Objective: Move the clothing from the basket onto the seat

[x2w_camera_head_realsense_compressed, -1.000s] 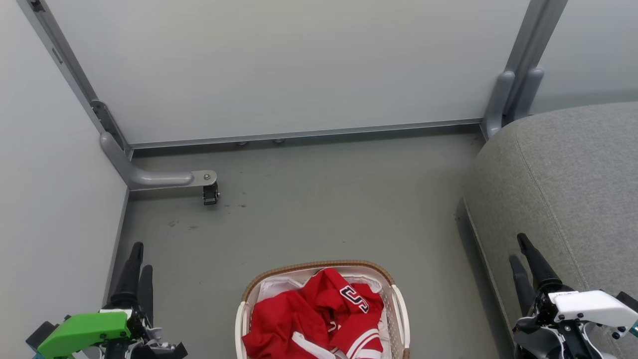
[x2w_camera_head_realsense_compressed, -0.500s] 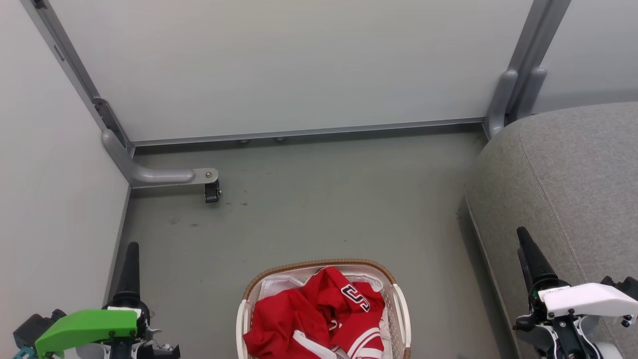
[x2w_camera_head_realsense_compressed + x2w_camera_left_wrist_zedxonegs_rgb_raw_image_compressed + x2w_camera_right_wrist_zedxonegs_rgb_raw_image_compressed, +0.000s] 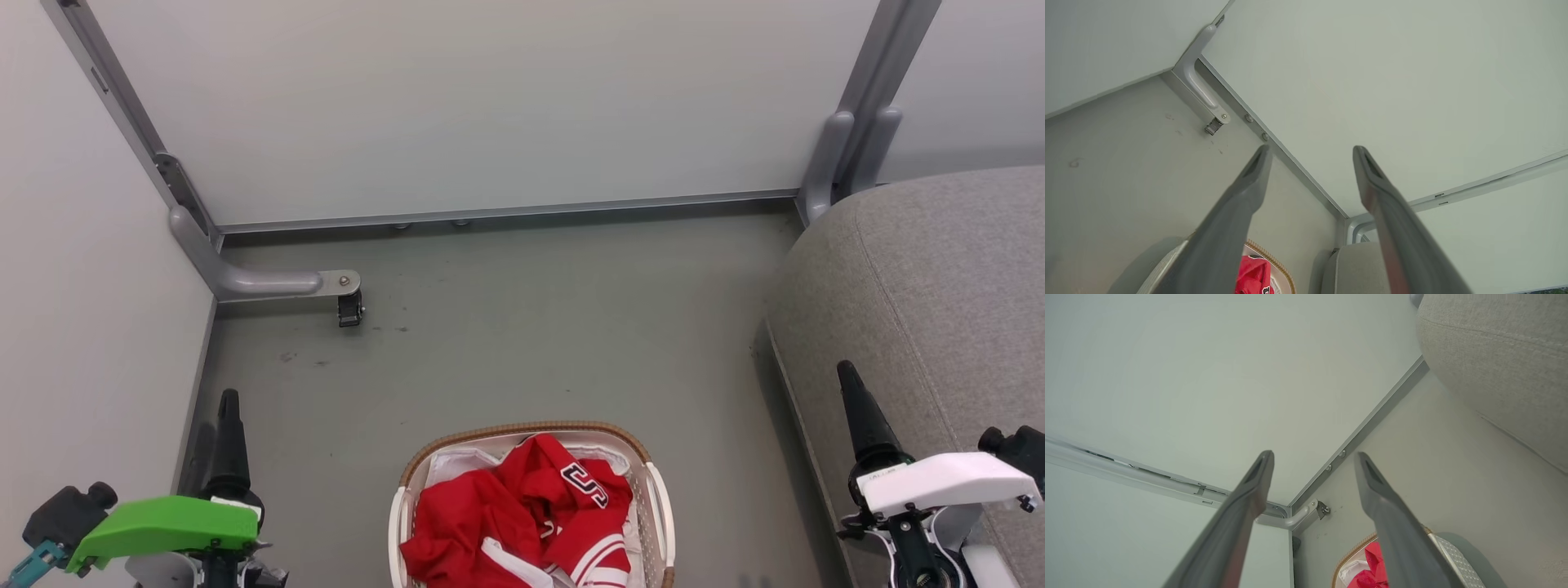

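Flanking the basket with the red jersey inside, the left gripper and right gripper point forward, fingers spread, holding nothing.

From the head camera, the bottom edge cuts off the near end of the basket and the lower folds of the clothing. Its letter patch is creased, so I cannot read it whole. The seat runs off the right edge. I see the left tool and right tool edge-on there, one finger hiding the other. On the left wrist camera a blurred finger covers most of the basket. On the right wrist camera a finger and the bottom edge do likewise.
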You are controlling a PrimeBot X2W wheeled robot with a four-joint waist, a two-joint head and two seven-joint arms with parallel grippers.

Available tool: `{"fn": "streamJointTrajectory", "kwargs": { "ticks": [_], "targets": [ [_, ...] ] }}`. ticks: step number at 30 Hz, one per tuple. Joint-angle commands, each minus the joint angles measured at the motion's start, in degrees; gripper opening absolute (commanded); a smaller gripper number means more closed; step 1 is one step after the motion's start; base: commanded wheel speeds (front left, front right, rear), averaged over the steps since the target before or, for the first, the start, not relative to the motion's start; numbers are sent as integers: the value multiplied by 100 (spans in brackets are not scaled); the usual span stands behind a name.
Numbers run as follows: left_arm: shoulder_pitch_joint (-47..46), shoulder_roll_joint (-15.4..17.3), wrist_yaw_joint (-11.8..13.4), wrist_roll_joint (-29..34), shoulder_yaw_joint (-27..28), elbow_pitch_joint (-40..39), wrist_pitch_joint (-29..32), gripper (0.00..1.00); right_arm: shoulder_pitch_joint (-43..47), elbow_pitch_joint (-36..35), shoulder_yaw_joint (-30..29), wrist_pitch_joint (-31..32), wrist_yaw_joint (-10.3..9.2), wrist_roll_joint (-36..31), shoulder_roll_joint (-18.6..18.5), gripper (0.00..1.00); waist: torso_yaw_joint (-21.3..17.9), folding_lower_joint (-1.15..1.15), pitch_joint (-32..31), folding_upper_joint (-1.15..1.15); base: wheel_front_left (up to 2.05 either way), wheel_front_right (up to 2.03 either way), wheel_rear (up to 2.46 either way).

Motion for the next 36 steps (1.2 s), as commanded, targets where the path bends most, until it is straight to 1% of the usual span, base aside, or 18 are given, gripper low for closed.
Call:
{"fn": "streamJointTrajectory", "kwargs": {
  "ticks": [1, 12, 16, 28, 36],
  "targets": [
    [-94, 83, 10, 304, -21, -33, -72, 100, -151, -117, 16, -72, 2, -267, -65, 100, 1, 0, 2, 0, 0, 0, 0],
    [-47, 196, 48, 1374, -271, 69, -293, 100, -120, -76, 158, -292, 2, -1326, -128, 100, 15, 0, 15, 0, 0, 0, 0],
    [-25, 247, 108, 1732, -376, 76, -371, 100, -119, -51, 177, -372, 2, -1710, -140, 100, 19, 0, 22, 0, 0, 0, 0],
    [9, 413, 223, 2588, -691, -14, -574, 100, -96, -82, 231, -580, 3, -2691, -164, 100, 20, 0, 50, 0, 0, 0, 0],
    [78, 466, 336, 3106, -888, -20, -706, 100, -48, -92, 281, -707, 2, -3278, -145, 100, 15, 0, 54, 0, 0, 0, 0]
  ]
}}
